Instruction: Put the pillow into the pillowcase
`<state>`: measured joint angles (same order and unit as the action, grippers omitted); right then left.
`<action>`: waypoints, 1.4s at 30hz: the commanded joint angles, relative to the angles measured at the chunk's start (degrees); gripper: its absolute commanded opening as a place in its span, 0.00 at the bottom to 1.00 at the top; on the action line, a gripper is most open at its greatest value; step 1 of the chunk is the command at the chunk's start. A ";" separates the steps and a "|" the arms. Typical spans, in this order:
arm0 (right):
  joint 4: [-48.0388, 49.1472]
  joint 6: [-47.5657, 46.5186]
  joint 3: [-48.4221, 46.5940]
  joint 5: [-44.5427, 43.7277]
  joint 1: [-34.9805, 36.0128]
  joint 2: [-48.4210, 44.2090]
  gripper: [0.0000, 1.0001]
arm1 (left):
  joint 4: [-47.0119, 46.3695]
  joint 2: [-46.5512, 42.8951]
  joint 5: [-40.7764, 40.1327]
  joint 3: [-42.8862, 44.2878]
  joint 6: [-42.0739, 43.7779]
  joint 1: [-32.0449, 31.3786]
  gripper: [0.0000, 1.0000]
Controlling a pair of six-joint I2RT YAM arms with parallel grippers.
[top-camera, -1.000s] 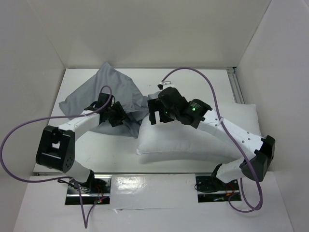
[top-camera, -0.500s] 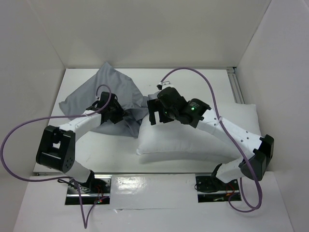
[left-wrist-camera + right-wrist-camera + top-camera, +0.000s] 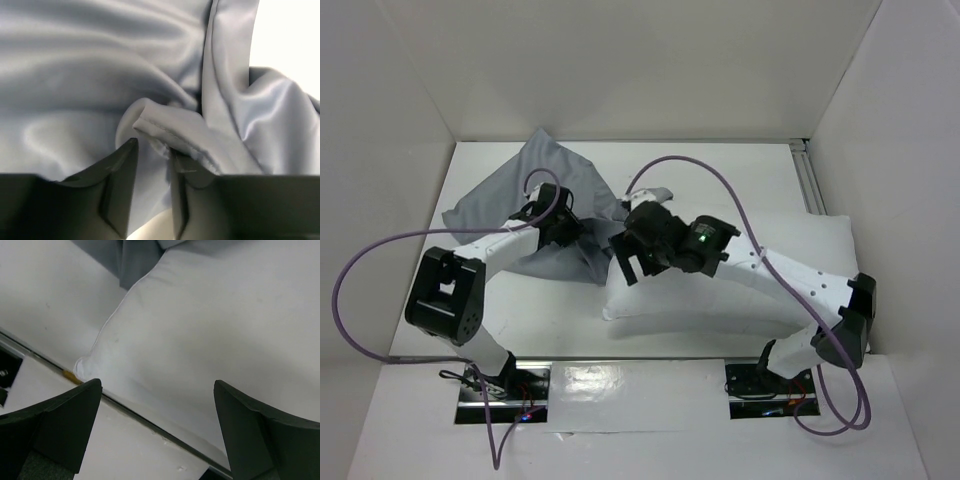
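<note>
From the top external camera, the pillow (image 3: 670, 300) lies flat on the white tabletop (image 3: 730, 170), right of centre and close to the near edge. The pillowcase (image 3: 515, 195) sits crumpled at the back left, and its nearest folds touch the cushion's left end. The left tool (image 3: 570, 228) is buried in those grey folds on the side facing the cushion, probably to get hold of the sack's mouth where the cushion has to go in. The right tool (image 3: 628, 262) hovers over the cushion's left end with its arm stretched across the white fabric, apparently placed to take that end and feed it toward the opening. In the left wrist camera, the two dark fingers (image 3: 117, 175) are drawn almost together around a stitched hem (image 3: 170, 135) of the blue-grey cloth. That hem bunches up between them, so this tool is still closing on the pillowcase edge, and only a single layer seems to be getting caught. In the right wrist camera, the fingers (image 3: 55, 430) are spread wide and hold nothing. They frame the cushion's plump corner and its seam, with a sliver of grey cloth at the top of the view, and no contact with the white fabric can be seen.
</note>
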<state>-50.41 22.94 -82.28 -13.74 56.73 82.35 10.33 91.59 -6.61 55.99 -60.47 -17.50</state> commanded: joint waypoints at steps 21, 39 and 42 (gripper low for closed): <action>3.46 -6.14 -5.24 -20.73 7.10 12.32 0.00 | 11.97 -7.29 4.31 6.32 11.24 -1.14 0.00; 4.02 -14.24 -24.24 -0.07 -6.37 15.21 0.00 | 31.58 -17.49 14.09 14.66 23.37 -10.88 0.00; 3.48 -14.85 -26.52 2.13 -8.91 15.21 0.00 | 34.66 -16.89 12.77 17.39 24.96 -12.29 0.00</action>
<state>-49.98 9.54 -103.72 -15.49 49.01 98.00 40.29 75.85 6.28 69.32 -38.94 -28.42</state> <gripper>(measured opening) 0.012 0.036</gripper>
